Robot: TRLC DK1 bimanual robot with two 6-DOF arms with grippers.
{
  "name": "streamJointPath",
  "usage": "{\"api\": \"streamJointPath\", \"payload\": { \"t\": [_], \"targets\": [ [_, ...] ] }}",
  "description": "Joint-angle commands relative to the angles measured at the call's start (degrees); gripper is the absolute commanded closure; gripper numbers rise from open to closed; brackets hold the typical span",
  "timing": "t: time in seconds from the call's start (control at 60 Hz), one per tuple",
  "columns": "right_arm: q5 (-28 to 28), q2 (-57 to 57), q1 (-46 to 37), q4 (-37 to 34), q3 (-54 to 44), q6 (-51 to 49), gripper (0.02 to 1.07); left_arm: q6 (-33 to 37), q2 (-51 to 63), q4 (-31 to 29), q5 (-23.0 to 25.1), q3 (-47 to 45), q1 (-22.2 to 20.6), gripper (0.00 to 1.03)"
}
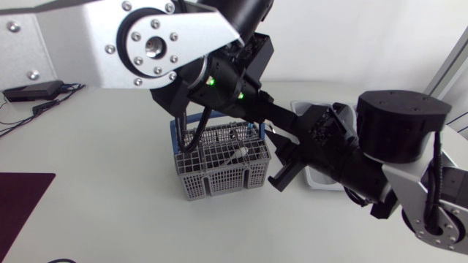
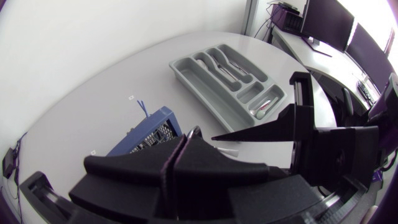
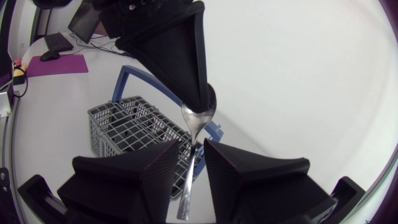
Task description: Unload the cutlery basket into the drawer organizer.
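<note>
So from the head view, the left gripper (image 1: 278,120) hangs just above the far right corner of the basket (image 1: 219,164), and the right gripper (image 1: 281,164) sits right beside it, nearly tip to tip. The organizer (image 1: 301,108) is behind and under the right gripper, and the arm hides most of it. I honestly can't make out what either one is doing with its fingers from up here.

The left wrist view helps. The left gripper's fingers (image 2: 163,163) are pressed flat together, with just a seam between them. A bit of silver pokes out just past the tips. The blue-handled basket is directly under the gripper, and the grey organizer is well ahead of it, with a few cutlery pieces (image 2: 227,65) lying in its compartments. The right gripper comes in from the side, with one wedge finger pointing at the left gripper's tips.

The right wrist view is the clearest. The left gripper comes down from above and pinches a spoon (image 3: 198,118) right at the top of its bowl. The handle hangs down into the gap between the right gripper's fingers (image 3: 134,171), which are spread apart. As far as I can see they don't squeeze it. The basket is ahead of the right gripper and a bit to one side, below the spoon.
</note>
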Motion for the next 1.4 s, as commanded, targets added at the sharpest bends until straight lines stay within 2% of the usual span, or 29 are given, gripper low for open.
{"api": "streamJointPath", "payload": {
  "t": [0.0, 0.267, 0.7, 0.817, 1.0, 1.183, 1.283, 1.333, 1.383],
  "targets": [
    [0.63, 0.93, 0.35, 0.21, 1.25, 1.34, 0.83, -1.91, 0.85, 0.52, 0.83, 2.26, -0.72, 0.88],
    [0.36, 0.93, 0.35, 0.47, 0.28, 1.34, 0.92, -2.09, 0.5, 0.61, 1.0, 1.74, -1.07, 0.88],
    [0.1, -0.22, 0.7, 0.56, -0.86, 1.6, 0.92, -2.62, -1.52, 0.61, 4.08, -0.55, 1.13, 0.84],
    [0.1, -0.92, 0.96, 0.3, -1.21, 1.6, 0.93, -2.53, -2.23, 0.87, 4.43, -0.81, 1.22, 0.61],
    [0.01, -1.89, 1.14, -0.05, -2.09, 1.51, 0.93, -2.35, -3.98, 1.23, 5.13, -0.9, 2.36, 0.38],
    [-1.83, -4.44, 0.52, -2.25, -3.85, 1.16, 0.93, -1.74, -5.57, 1.49, 5.57, -1.17, 4.12, 0.34],
    [-7.55, -8.04, -4.05, -5.68, -5.34, 0.28, 0.93, -0.07, -5.57, 0.52, 5.48, -1.08, 4.56, 0.34],
    [-12.03, -10.15, -7.21, -9.72, -5.43, 0.02, 0.92, 1.6, -5.74, -0.62, 5.57, -1.08, 5.08, 0.34],
    [-14.31, -12.26, -9.32, -12.45, -5.96, -0.07, 0.92, 3.97, -5.83, -2.11, 5.57, -1.25, 5.26, 0.3]
  ]
}}
